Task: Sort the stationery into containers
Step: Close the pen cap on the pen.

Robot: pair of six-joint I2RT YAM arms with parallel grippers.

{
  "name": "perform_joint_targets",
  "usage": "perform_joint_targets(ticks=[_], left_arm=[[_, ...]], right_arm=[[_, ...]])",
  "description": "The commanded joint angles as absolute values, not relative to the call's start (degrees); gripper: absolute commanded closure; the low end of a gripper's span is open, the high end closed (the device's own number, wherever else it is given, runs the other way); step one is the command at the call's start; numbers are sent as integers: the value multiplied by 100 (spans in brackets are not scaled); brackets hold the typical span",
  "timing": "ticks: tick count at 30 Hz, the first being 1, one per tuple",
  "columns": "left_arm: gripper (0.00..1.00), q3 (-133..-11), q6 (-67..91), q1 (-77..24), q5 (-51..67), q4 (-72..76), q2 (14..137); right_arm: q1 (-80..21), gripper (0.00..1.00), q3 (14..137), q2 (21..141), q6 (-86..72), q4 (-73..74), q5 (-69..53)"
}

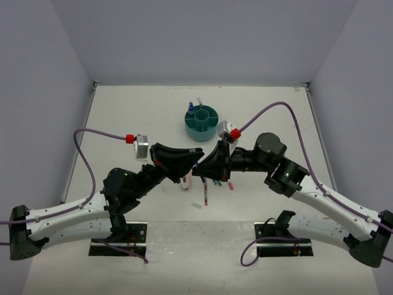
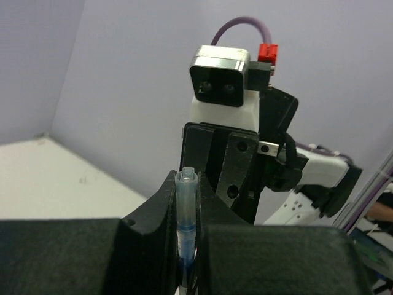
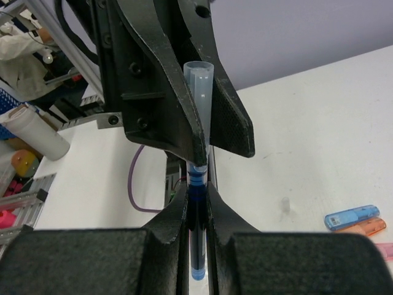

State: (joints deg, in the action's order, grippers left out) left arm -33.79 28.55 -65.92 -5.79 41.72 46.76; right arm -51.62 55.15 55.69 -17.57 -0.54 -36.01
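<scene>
A few things lie loose on the white surface (image 1: 123,110) under the two arms. There is a thin pen with a red end (image 1: 206,195) and a small white eraser (image 1: 196,204) near it. A blue marker (image 3: 351,216) lies touching an orange marker (image 3: 363,227). From above, the black arms cover some of the loose things and hide what is held.

The teal organiser (image 1: 198,135) sits farther back on the surface, just beside the right arm's wrist. In its back left part a blue thing (image 1: 191,111) stands up, with a white pen (image 1: 198,104) next to it.

One blue pen (image 3: 198,178) is up in the air between the two arms, above the loose things. The right fingers (image 3: 175,224) are squeezed tight on its dark blue body. The left fingers (image 2: 156,206) are squeezed tight on its pale, see-through cap (image 3: 199,77). The pen runs straight from one pair of fingers into the other, and the two pairs almost touch.
</scene>
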Motion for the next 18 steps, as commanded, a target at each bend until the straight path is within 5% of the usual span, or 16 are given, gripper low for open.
perform_joint_targets(ticks=[1,2,3,5,6,12,18], left_arm=[[98,-4266,2194,-6855,-846,1015,4496],[98,-4366,2128,-6855,-947,873,4474],[87,-4547,2059,-6855,-1065,778,4440],[48,-4988,1869,-6855,-1303,671,4356],[41,-5084,1812,-6855,-1312,662,4369],[38,-5531,1500,-6855,-860,870,4480],[53,-5576,1469,-6855,-658,841,4613]], right_arm=[[-5036,100,4873,5278,-1700,-1782,-3589],[-5041,100,4745,5256,-1714,-1793,-3621],[-5045,100,4646,5241,-1743,-1817,-3665],[-5045,100,4454,5222,-1790,-1837,-3748],[-5045,100,4421,5215,-1793,-1819,-3759],[-5046,100,4497,5220,-1658,-1513,-3948],[-5045,100,4431,5104,-1642,-1563,-4043]])
